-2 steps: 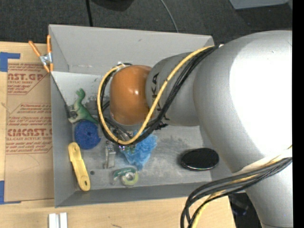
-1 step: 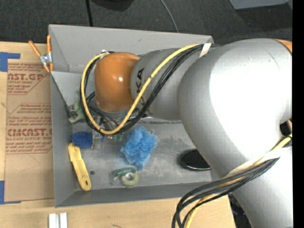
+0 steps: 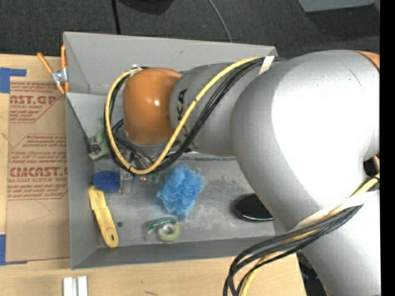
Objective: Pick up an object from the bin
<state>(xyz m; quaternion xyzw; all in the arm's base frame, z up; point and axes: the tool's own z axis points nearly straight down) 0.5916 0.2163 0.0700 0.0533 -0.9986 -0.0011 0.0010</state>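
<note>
Our end effector hangs low by the bin's left wall, under the orange cover; we cannot tell whether it is apart or together. The nearest thing is a small dark-blue block, just beside it toward that wall, squat and rough-topped. A fluffy light-blue cloth lies on the opposite side.

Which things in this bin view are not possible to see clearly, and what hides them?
Camera view:
The end effector: mostly covered by the orange wrist cover and cables.
The black disc: right side lies under the arm.
The bin: back and right floor under the arm.
A small greenish thing at the left wall: too small to identify.
</note>
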